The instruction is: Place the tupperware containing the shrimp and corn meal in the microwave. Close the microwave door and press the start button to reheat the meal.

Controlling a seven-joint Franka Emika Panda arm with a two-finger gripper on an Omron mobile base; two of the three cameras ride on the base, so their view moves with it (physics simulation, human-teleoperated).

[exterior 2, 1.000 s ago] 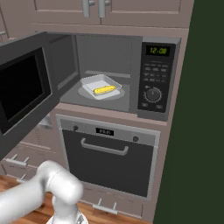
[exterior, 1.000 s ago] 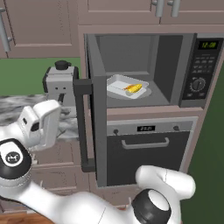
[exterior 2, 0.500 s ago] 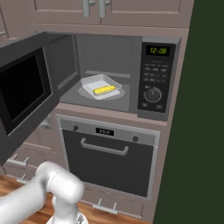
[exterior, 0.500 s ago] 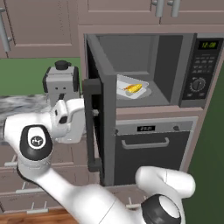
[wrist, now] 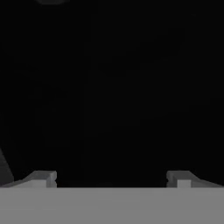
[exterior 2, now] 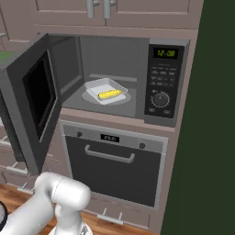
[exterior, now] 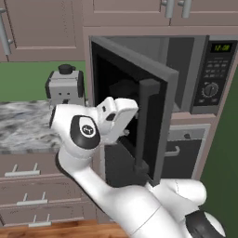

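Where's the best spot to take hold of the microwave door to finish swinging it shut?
Probably the thick vertical black handle on the microwave door, near its free edge. It stands proud of the panel, so open fingers could close around it from the door's outer face, approaching from the counter side.

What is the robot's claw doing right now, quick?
Claw: open wide, holding nothing, pressed up close against the dark glass of the microwave door.

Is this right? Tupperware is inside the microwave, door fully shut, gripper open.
Not quite: the door is only partly swung in, not shut, as the right base view shows. The tupperware does sit inside the microwave, and the gripper is open with nothing between its tips.
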